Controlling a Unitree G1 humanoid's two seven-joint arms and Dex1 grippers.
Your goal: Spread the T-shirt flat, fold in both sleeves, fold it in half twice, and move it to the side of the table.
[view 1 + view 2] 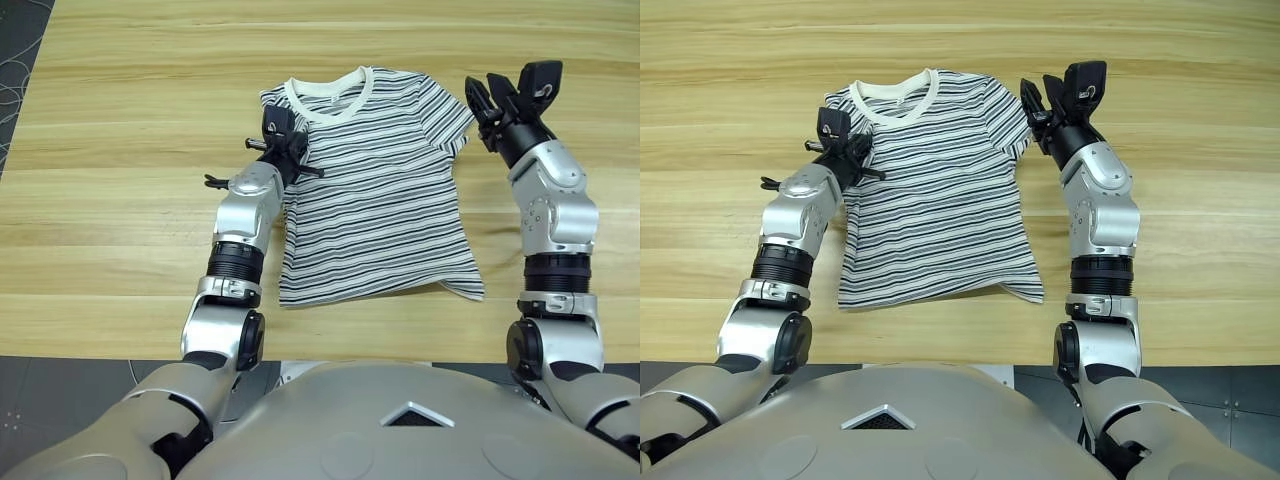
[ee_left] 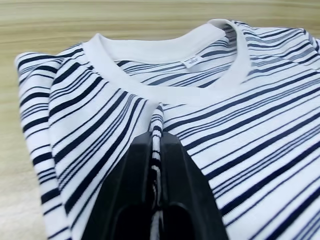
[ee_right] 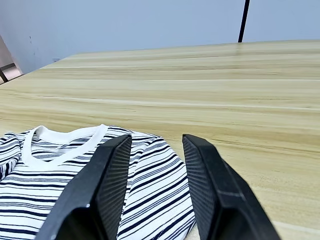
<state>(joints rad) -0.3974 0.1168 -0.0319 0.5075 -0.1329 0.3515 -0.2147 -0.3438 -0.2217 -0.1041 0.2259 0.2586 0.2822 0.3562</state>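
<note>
A navy-and-white striped T-shirt with a white collar lies on the wooden table, collar away from me. Its left sleeve is folded in over the body; the right sleeve still lies out to the side. My left gripper rests on the shirt's left shoulder, shut on a pinch of the striped fabric. My right gripper hovers above the table just right of the right sleeve, open and holding nothing, its two black fingers apart.
Bare wood surrounds the shirt on all sides, with wide room at the left and far side. The table's near edge runs just below the shirt's hem. Dark floor lies beyond the left edge.
</note>
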